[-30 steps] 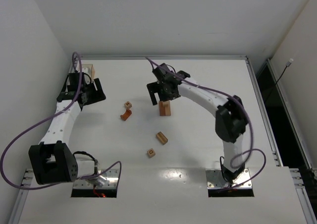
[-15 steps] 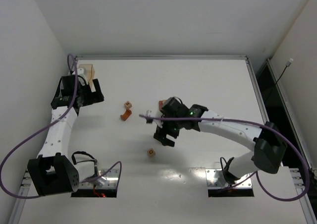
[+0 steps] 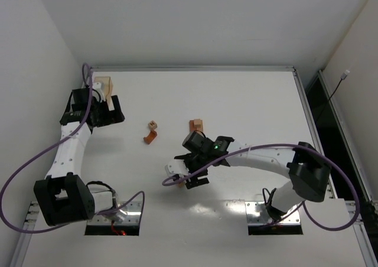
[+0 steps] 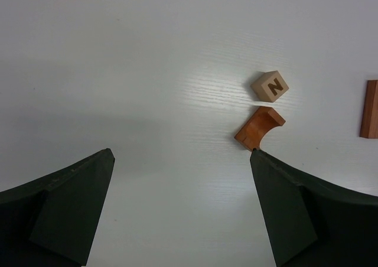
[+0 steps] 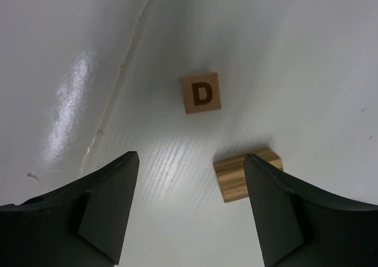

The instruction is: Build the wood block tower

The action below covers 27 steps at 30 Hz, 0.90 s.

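My right gripper [image 3: 190, 173] is open and empty, low over the near middle of the table. In the right wrist view its gripper [image 5: 190, 158] frames a tan cube marked D [image 5: 201, 93] ahead and a tan striped bar [image 5: 247, 173] just inside the right finger; both are hidden under the gripper in the top view. A reddish-brown block stack [image 3: 196, 125] stands further back. A tan cube marked N [image 3: 152, 125] and a reddish arch [image 3: 150, 138] lie to the left, and also show in the left wrist view: cube [image 4: 270, 86], arch [image 4: 260, 127]. My left gripper [image 3: 109, 110] is open and empty.
A tan box [image 3: 103, 84] sits at the far left corner behind my left gripper. A reddish bar [image 4: 370, 109] shows at the right edge of the left wrist view. White walls close the table on three sides.
My right arm swung from the reddish stack at the back down toward the near middle, and now hangs over the D cube and tan bar. The left arm barely moved.
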Each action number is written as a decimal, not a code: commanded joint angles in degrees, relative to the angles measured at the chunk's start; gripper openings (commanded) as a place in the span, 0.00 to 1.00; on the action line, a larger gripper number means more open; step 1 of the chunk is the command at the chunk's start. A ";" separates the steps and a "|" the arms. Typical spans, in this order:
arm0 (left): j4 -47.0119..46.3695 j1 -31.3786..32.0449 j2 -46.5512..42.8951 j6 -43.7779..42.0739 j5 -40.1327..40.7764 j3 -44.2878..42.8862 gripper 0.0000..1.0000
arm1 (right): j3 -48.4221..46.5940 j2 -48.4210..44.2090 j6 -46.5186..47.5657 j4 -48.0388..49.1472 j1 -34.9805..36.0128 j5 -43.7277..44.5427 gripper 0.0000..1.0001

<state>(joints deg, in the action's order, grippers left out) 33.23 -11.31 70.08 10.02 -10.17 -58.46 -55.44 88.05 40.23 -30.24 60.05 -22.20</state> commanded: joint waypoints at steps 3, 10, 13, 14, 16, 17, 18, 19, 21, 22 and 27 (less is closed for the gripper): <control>-0.27 -1.35 1.28 -0.71 -1.69 -2.54 1.00 | -5.54 3.96 9.78 -0.25 0.24 -4.17 0.67; -0.27 -2.48 2.51 -0.71 -2.21 -3.06 1.00 | -7.31 7.66 10.84 -0.27 1.38 -5.31 0.67; -0.27 -2.49 2.51 -0.71 -2.22 -3.07 1.00 | -7.31 8.72 10.31 0.36 2.00 -5.84 0.67; -0.27 -2.49 3.21 -0.71 -2.22 -3.07 1.00 | -7.31 9.24 10.31 0.36 2.52 -5.84 0.67; -0.27 -2.49 3.74 -0.71 -2.22 -3.59 1.00 | -7.31 9.77 10.31 0.36 2.53 -5.84 0.67; -0.27 -2.49 3.74 -0.71 -2.22 -3.59 1.00 | -7.31 10.38 9.79 0.97 3.14 -5.84 0.67; -0.27 -2.49 4.27 -0.71 -2.22 -3.59 1.00 | -7.31 10.39 9.17 0.97 3.14 -5.84 0.67; -0.27 -2.49 4.27 -0.71 -2.22 -3.59 1.00 | -7.31 10.39 9.17 1.93 3.14 -5.84 0.67; -0.27 -2.49 4.27 -0.71 -2.22 -3.59 1.00 | -7.31 11.61 7.85 2.73 3.14 -5.31 0.67; -0.27 -2.49 4.27 -0.71 -2.22 -3.59 1.00 | -7.31 11.62 7.85 3.25 3.14 -5.31 0.67; -0.27 -2.49 4.27 -0.71 -2.22 -3.59 1.00 | -7.84 13.90 6.01 5.37 3.67 -3.56 0.67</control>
<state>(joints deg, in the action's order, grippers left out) 33.82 -12.97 74.41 9.63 -11.64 -59.83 -61.12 100.92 47.37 -28.08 63.07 -24.21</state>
